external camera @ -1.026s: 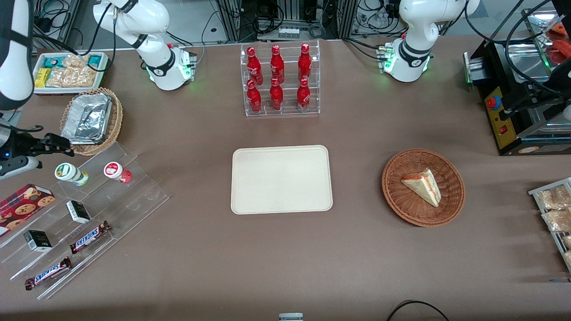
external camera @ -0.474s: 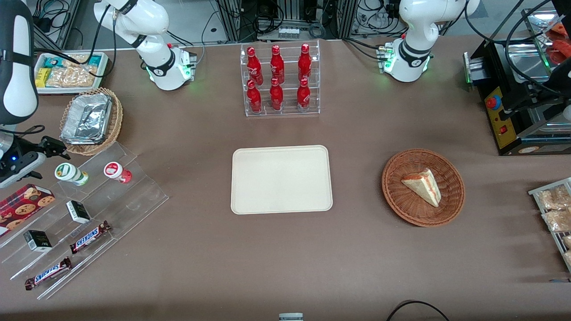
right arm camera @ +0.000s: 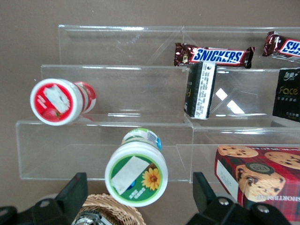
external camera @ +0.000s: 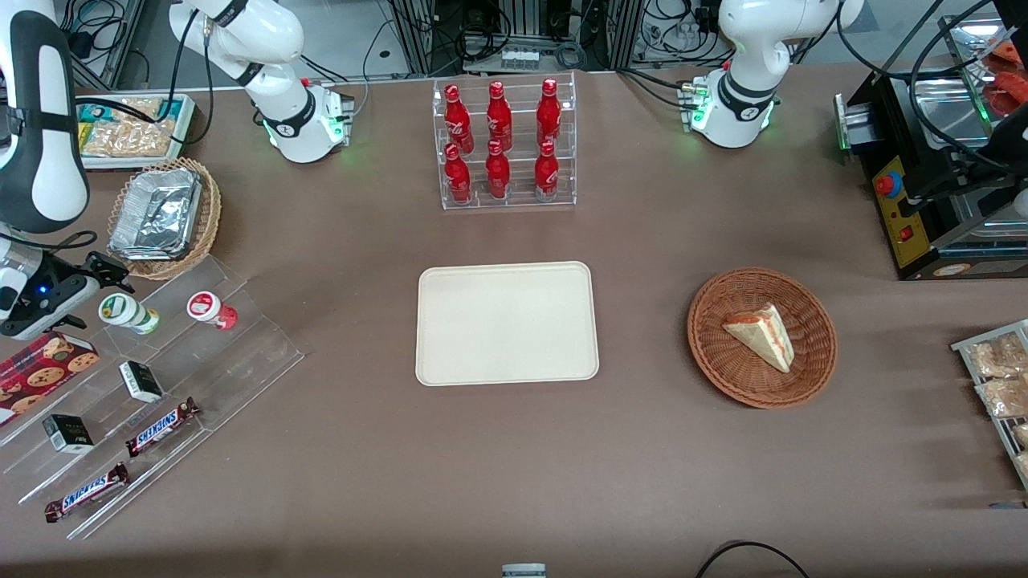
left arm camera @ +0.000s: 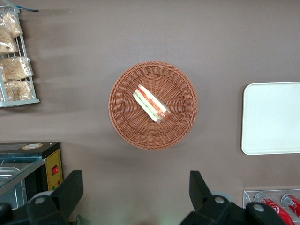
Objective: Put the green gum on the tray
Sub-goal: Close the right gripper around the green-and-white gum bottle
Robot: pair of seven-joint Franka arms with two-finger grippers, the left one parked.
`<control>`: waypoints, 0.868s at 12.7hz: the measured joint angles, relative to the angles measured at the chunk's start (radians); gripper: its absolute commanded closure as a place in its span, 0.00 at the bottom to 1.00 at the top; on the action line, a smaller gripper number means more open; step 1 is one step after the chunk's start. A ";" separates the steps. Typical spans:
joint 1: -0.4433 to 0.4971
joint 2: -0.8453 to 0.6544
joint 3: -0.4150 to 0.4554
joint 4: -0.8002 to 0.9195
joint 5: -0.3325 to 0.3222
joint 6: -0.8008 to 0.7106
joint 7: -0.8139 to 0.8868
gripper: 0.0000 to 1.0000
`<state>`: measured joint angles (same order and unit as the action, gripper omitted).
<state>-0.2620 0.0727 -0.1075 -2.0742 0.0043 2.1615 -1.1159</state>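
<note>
Pincer [external camera: 100,277] hovers just beside the gum [external camera: 127,313], at its 11 o'clock in front view, fingers [right arm camera: 77,190] spread wide, holding nothing. Gum stands on a clear stepped rack [external camera: 241,353] at the working arm's end of the desk [external camera: 361,466], red-lidded canister [external camera: 210,309] beside it. Tray [external camera: 507,323] lies mid-desk, well apart, bare.

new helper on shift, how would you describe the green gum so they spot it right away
Find the clear stepped rack at the working arm's end of the table. On its separate steps sit two small white canisters. The green gum has the green-and-white lid, nearest the open gripper; its neighbour has a red lid.
</note>
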 measured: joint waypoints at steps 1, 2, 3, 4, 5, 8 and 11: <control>-0.005 0.009 0.000 -0.002 0.000 0.009 -0.005 0.00; -0.009 0.016 0.000 -0.008 0.000 0.020 -0.008 0.00; -0.012 0.020 0.000 -0.017 0.000 0.031 -0.008 0.07; -0.012 0.023 0.000 -0.027 0.001 0.040 -0.008 0.38; -0.012 0.024 0.000 -0.036 0.001 0.047 -0.008 0.72; -0.012 0.023 0.002 -0.044 0.002 0.051 -0.007 1.00; -0.011 0.020 0.004 -0.044 0.002 0.050 -0.007 1.00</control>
<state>-0.2730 0.0927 -0.1036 -2.1180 0.0068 2.2118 -1.1224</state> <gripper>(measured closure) 0.427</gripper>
